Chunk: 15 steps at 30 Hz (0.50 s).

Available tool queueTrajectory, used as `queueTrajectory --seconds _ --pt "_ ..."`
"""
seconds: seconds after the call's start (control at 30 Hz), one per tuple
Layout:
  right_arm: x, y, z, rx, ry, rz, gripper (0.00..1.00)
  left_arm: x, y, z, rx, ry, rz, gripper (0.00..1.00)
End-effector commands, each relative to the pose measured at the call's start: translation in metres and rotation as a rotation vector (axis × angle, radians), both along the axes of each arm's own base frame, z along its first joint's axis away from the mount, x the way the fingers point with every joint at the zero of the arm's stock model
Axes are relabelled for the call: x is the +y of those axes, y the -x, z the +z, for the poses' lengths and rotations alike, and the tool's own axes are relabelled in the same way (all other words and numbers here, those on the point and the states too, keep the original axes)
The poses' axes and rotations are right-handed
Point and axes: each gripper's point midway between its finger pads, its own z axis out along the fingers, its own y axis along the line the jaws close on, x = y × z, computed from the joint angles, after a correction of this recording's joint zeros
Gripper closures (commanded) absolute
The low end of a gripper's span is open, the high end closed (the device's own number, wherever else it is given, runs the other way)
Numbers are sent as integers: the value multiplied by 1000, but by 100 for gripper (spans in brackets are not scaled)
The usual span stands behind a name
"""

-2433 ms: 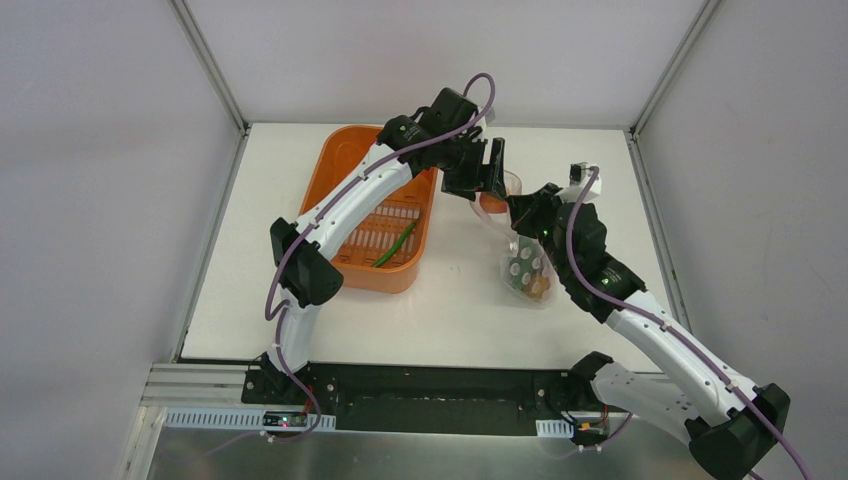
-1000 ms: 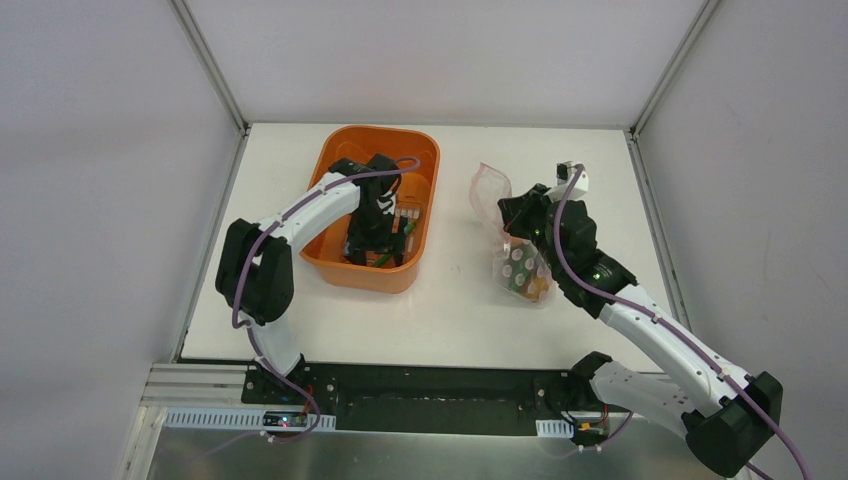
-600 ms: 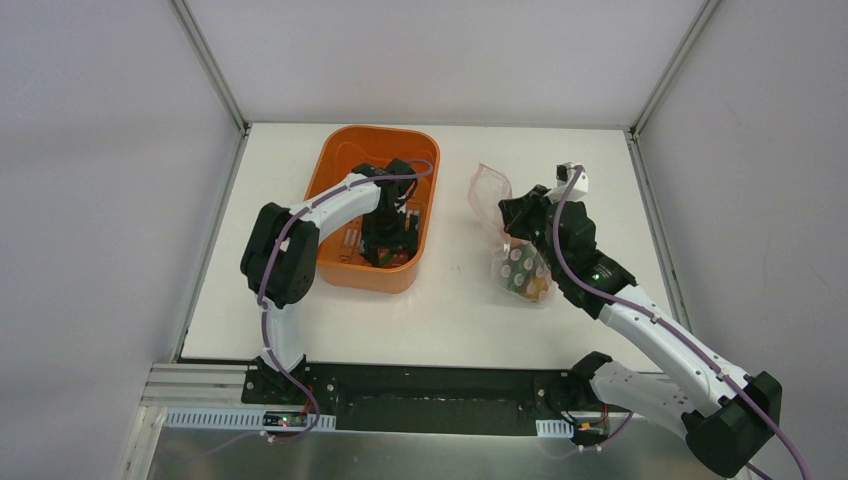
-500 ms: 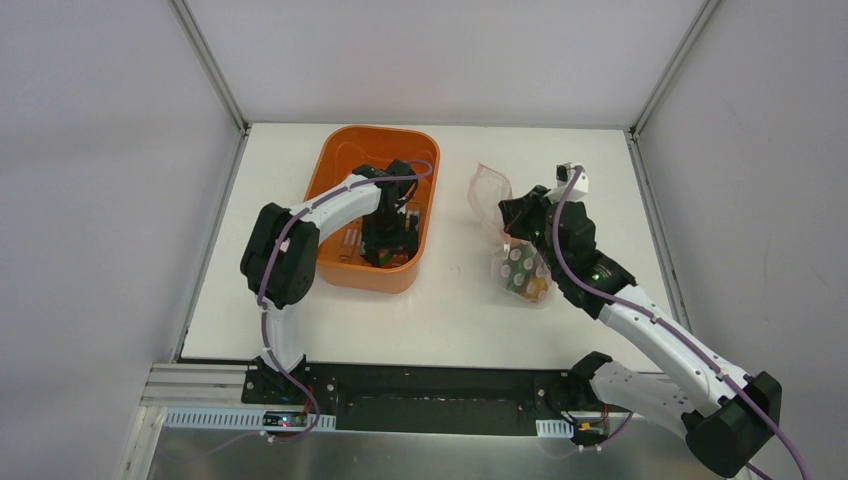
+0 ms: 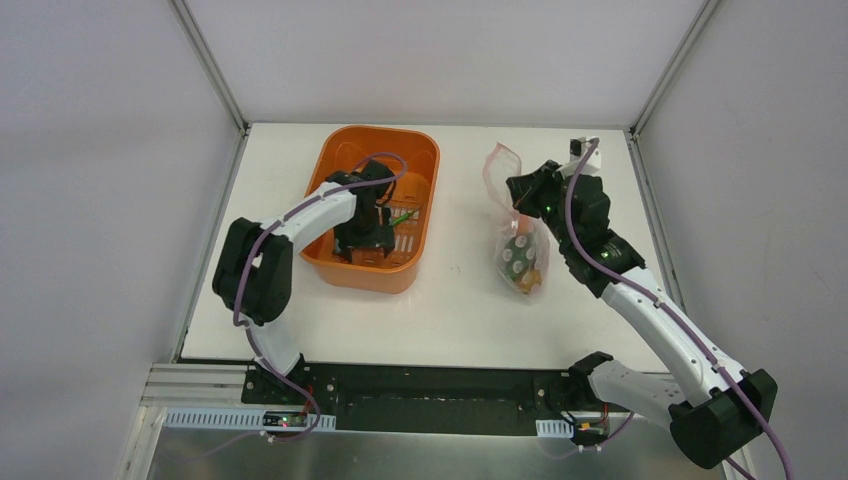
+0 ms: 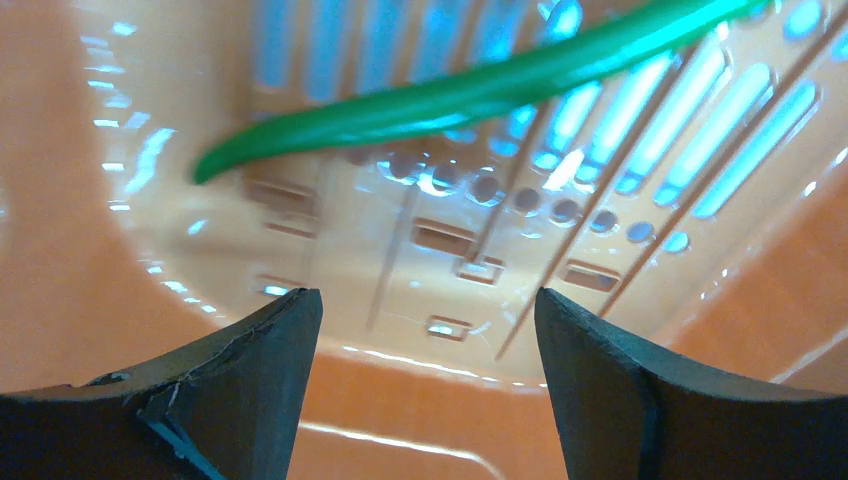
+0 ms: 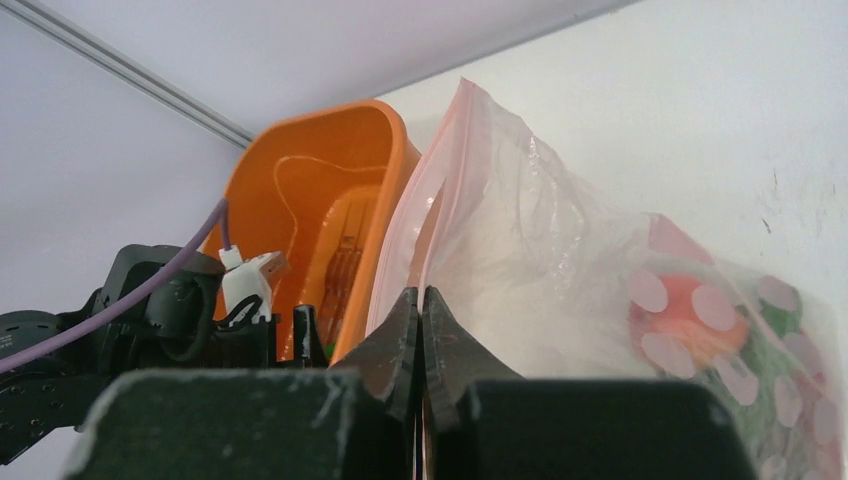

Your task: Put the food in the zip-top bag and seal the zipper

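Note:
My left gripper is down inside the orange tub, open and empty. A long green chili lies on the slotted tub floor just beyond the fingertips, and it also shows from above. My right gripper is shut on the mouth edge of the zip-top bag and holds it up. The bag is clear with pale dots. Its pink zipper runs up from the jaws with the mouth slightly parted. Red and green food sits in the bag's bottom.
The orange tub stands at the back left of the white table; its rim is also in the right wrist view. The enclosure's walls and metal frame posts border the table.
My left gripper came back from the bag, dropped into the tub and shifted left, leaving the chili on the floor. My right gripper moved back and up, pulling the bag more upright.

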Motion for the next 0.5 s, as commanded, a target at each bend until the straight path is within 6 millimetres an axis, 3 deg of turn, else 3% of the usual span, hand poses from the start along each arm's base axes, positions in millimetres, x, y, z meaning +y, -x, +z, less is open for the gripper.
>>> queueTrajectory --seconds 0.0,0.07,0.2,0.33,0.47 --pt "4 -2 65 -136 -63 59 100 42 -7 31 -101 -76 89 20" --pt "3 -2 75 -157 -66 68 100 48 -9 35 -126 -74 92 20" --pt "5 -2 73 -151 -69 86 100 47 -28 53 -207 -54 89 19" --pt "5 -2 64 -129 -80 85 100 15 -52 70 -235 67 -23 22" --pt "2 -3 59 -117 -79 68 100 -17 -69 72 -253 187 -159 22"
